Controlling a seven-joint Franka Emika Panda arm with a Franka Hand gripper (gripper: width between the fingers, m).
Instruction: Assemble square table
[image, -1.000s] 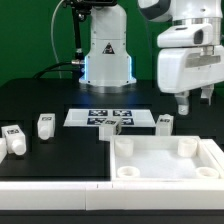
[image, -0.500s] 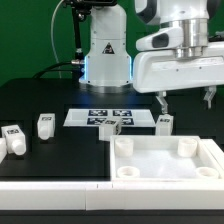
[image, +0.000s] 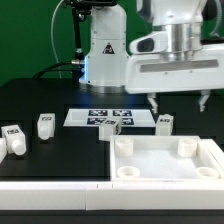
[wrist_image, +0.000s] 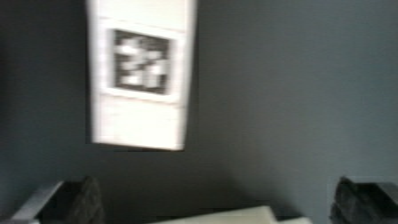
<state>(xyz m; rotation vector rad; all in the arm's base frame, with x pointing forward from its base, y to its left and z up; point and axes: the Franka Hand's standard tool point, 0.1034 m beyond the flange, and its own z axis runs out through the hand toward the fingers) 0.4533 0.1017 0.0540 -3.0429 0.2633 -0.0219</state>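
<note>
Well, the gripper (image: 178, 102) is hanging with its jaws wide apart, holding nothing, over a loose leg (image: 164, 122), while the tray-like top (image: 160, 165) is lying bare at the exterior view's right, so all the fitting is waiting.

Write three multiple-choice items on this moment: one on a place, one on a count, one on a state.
1. Where does the table top lie in the exterior view? A lower right; B upper left; C on the marker board.
2. How many loose legs show there? A two; B four; C six.
3. The gripper is: A open, empty; B shut on a leg; C shut on the top.
Answers: 1 A: it fills that corner. 2 B: four stand apart from the top. 3 A: its fingers stand wide apart, nothing between.
</note>
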